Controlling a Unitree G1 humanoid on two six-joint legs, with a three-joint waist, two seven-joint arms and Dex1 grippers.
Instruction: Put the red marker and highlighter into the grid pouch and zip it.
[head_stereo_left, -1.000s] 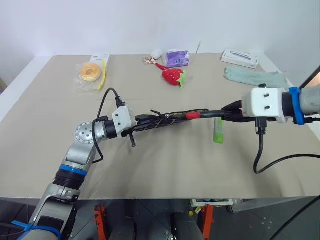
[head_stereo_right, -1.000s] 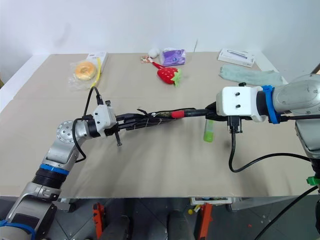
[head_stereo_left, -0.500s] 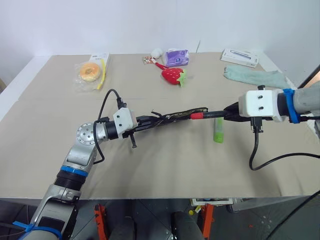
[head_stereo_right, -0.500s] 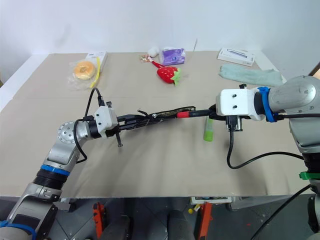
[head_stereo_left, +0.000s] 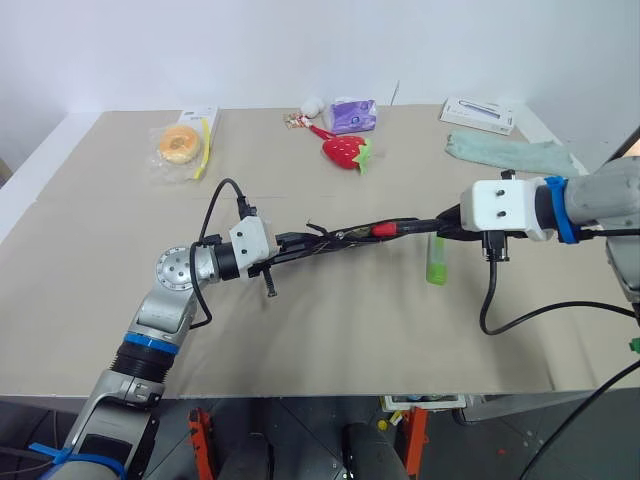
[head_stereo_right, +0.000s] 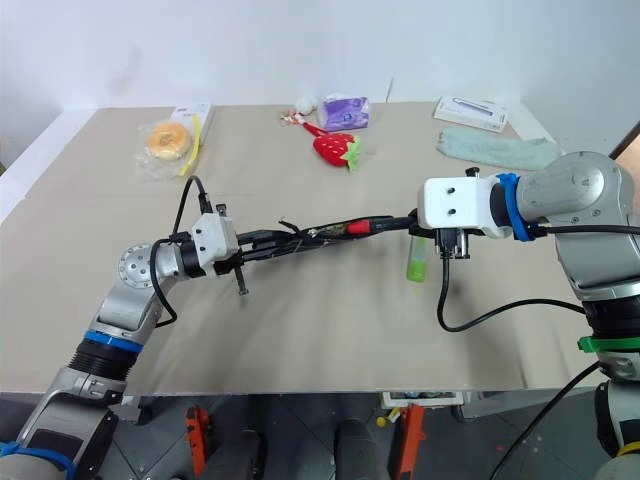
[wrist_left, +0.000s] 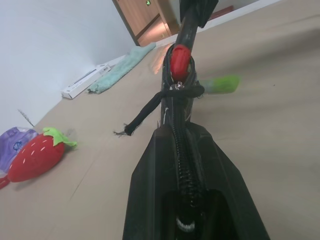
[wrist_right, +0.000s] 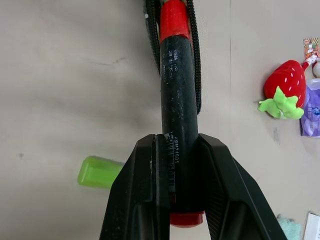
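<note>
While clamped between right fingers (wrist_right: 197, 187), red marker (wrist_right: 178, 105) tip at grid pouch (head_stereo_left: 340, 238) mouth

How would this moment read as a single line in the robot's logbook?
left pincer: shut on grid pouch | right pincer: feeding red marker into pouch | highlighter: on table

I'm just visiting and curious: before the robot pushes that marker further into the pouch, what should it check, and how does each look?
1. Right gripper grips the red marker: ok.
2. Left gripper shut on the grid pouch, lifted off the table: ok.
3. Marker's red tip at the pouch's opening: ok.
4. Marker fully inside: not ok.
5. Highlighter packed: not ok, lying on the table.
6. Pouch gapes wide enough: cannot tell.
</note>
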